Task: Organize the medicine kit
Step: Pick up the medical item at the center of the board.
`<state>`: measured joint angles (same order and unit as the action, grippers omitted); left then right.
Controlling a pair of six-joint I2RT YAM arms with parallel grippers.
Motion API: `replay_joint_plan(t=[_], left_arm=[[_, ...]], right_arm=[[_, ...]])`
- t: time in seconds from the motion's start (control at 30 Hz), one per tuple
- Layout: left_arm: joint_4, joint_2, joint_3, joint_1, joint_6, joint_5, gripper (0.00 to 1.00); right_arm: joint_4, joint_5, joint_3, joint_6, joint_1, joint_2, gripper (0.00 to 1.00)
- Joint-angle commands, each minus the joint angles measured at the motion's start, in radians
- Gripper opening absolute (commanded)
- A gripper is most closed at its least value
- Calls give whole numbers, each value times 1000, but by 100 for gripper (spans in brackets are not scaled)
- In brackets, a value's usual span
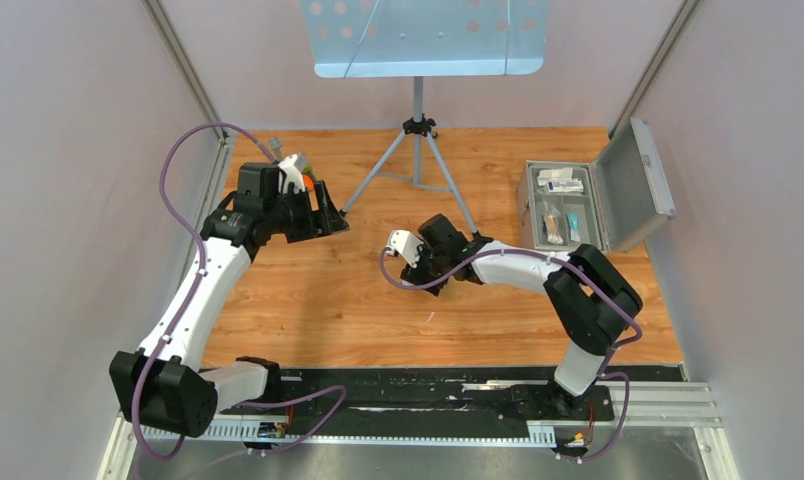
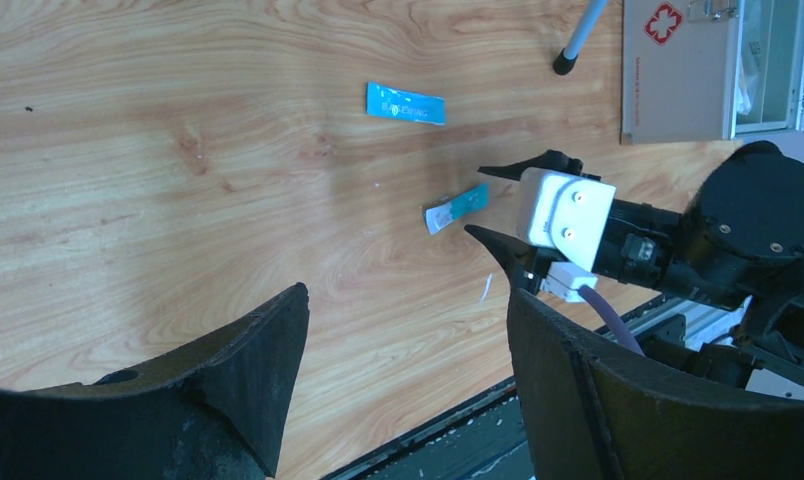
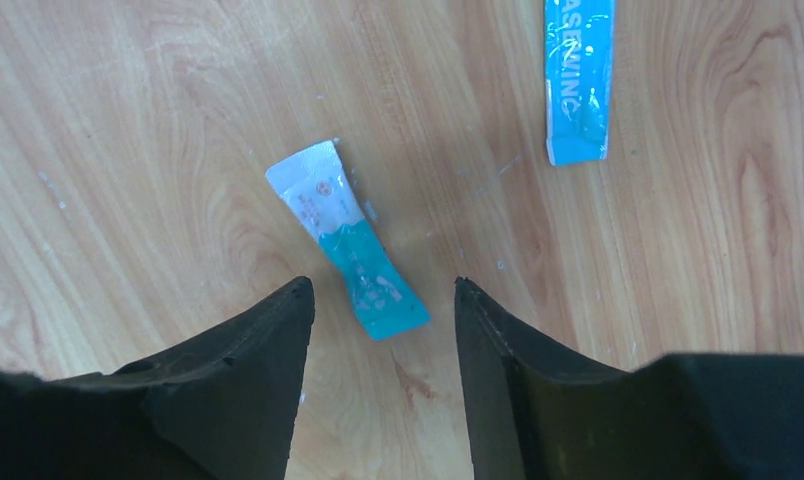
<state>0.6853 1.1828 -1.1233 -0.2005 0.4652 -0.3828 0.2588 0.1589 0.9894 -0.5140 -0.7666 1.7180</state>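
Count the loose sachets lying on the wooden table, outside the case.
2. A white-and-teal sachet lies at the open fingertips of the right gripper; an all-blue sachet lies beyond it. More may be hidden under the arms.

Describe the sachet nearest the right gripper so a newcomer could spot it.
On the wooden table, find the right gripper mid-table. A small sachet lies just in front of it. It is half white, half teal, unlike the all-blue strip nearby.

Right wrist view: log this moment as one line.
right end effector open over white-blue packet | left end effector open, empty | case lid open
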Motion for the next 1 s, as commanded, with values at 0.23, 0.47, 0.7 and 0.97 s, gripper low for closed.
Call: replay_joint_plan(t=[0.23,0.47,0.7,0.97], left_arm=[[-2,-40,13,18,-12,-6,80],[-2,-39,15,22,-14,-10,80],[-6,-36,14,24,-13,-12,80],[-7,-30,13,24,-13,-16,80]], right_arm=[[-93,8,14,3,-23,129,43],[-83,24,-4,28,-28,113,0],[-52,-36,-2,134,-25,-17,0],[-18,-58,-6,237,56,-268,0]])
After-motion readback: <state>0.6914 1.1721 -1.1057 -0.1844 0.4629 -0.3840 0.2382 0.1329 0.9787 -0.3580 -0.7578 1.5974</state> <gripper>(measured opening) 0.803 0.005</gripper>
